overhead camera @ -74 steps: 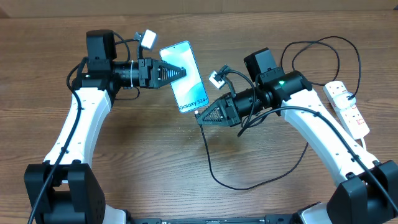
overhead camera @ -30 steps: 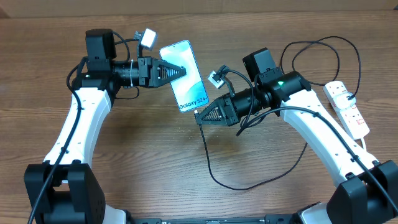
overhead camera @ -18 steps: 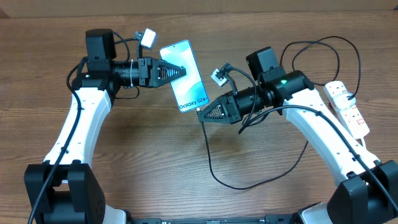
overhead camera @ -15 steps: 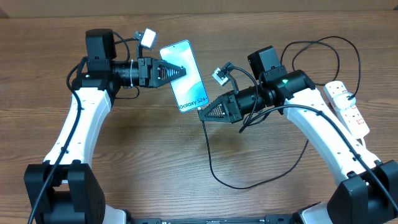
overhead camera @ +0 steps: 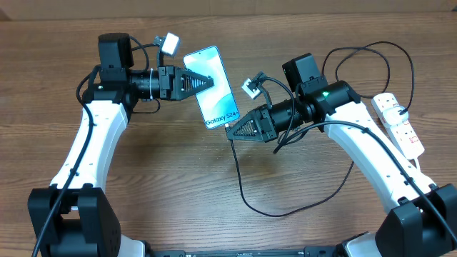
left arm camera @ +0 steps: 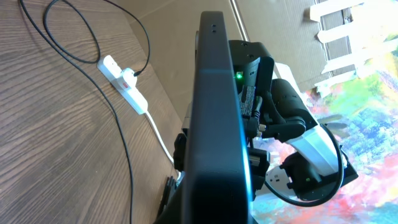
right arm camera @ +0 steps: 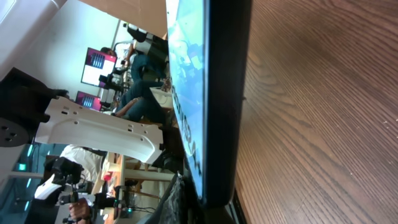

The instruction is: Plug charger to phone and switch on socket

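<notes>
Overhead shows the socket (overhead camera: pixel 400 125) at the tabletop's right edge, which right wrist misses; left gripper (overhead camera: pixel 208 81) clamps the phone (overhead camera: pixel 218 98), right gripper (overhead camera: pixel 230 133) pinches the charger (overhead camera: pixel 237 171) at the phone's lower end.

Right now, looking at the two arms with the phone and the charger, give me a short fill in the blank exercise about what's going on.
1. The left gripper is shut on the ____.
2. The right gripper holds the tip of the charger at the screen end printed ____.
3. The socket lies on the robot's ____ side.
4. The charger's cable is ____ in colour.

Missing words: phone; Galaxy S24; right; black.
</notes>
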You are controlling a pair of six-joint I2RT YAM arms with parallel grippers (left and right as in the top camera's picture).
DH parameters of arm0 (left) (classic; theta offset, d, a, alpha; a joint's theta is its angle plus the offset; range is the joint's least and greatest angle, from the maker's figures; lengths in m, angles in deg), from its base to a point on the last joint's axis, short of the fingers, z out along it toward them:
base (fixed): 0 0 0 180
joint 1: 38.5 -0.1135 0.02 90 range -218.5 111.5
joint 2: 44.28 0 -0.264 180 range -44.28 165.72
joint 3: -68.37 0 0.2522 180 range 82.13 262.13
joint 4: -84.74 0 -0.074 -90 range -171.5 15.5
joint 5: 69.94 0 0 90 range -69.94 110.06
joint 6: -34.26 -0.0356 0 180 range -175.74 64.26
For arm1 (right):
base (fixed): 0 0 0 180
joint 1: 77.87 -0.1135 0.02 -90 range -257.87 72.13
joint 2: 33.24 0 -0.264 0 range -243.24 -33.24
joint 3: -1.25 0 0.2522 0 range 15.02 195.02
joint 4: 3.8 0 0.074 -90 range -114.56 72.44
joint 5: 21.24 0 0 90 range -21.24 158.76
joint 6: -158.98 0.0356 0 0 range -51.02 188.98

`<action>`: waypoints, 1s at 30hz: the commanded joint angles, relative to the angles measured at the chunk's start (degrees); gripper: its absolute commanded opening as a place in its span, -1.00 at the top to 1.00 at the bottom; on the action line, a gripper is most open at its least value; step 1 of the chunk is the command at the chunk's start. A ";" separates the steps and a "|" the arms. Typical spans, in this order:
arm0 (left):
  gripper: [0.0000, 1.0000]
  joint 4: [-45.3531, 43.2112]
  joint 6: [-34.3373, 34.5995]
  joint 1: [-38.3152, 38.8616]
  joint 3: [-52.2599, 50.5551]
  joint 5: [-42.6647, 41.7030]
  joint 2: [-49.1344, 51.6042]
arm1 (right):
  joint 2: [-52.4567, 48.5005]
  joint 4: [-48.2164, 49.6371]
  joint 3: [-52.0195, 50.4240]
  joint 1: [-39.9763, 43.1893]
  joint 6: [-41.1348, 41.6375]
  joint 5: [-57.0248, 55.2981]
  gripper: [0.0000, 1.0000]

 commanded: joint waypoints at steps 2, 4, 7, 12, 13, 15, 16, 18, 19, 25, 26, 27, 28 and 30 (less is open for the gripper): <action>0.92 -0.44 -0.83 -0.15 0.85 -1.55 -0.85 | -0.04 0.48 0.09 -0.26 -0.33 1.20 0.92; 0.91 -0.44 -0.85 -0.15 0.85 -1.53 -0.85 | -0.04 0.66 0.09 -0.26 -0.33 1.20 0.92; 0.91 -0.44 -0.85 -0.15 0.85 -1.55 -0.85 | -0.04 1.03 0.09 -0.26 -0.31 1.20 0.92; 0.92 -0.44 1.07 -0.15 0.85 -0.90 -0.85 | -0.04 1.22 0.09 -0.26 -0.31 1.20 0.92; 0.92 -0.44 1.64 -0.15 0.85 -0.50 -0.85 | -0.04 1.22 0.09 -0.26 -0.31 1.20 0.92; 0.91 -0.44 1.77 -0.15 0.85 -0.24 -0.85 | -0.04 1.20 0.09 -0.26 -0.31 1.18 0.92; 0.91 -0.44 1.77 -0.15 0.85 -0.26 -0.85 | -0.04 1.22 0.09 -0.26 -0.31 1.18 0.92; 0.92 -0.46 2.19 -0.15 0.85 -0.24 -0.85 | -0.04 1.22 0.09 -0.26 -0.31 1.16 0.93; 0.92 -0.44 2.21 -0.15 0.85 -0.26 -0.85 | -0.07 1.20 0.09 -0.26 -0.31 1.16 0.92; 0.92 -0.48 3.02 -0.17 0.85 -0.13 -0.85 | -0.04 0.74 0.07 -0.26 -0.28 1.16 0.92; 0.92 -0.48 3.02 -0.17 0.85 -0.09 -0.85 | -0.07 0.50 0.07 -0.26 -0.28 1.16 0.92; 0.92 -0.48 3.02 -0.17 0.85 -0.09 -0.85 | -0.04 0.33 0.07 -0.26 -0.28 1.16 0.92; 0.92 -0.48 2.99 -0.17 0.85 -0.09 -0.85 | -0.04 0.13 0.07 -0.26 -0.31 1.14 0.92; 0.92 -0.50 2.99 -0.17 0.85 -0.09 -0.85 | -0.04 -0.02 0.07 -0.26 -0.31 1.16 0.92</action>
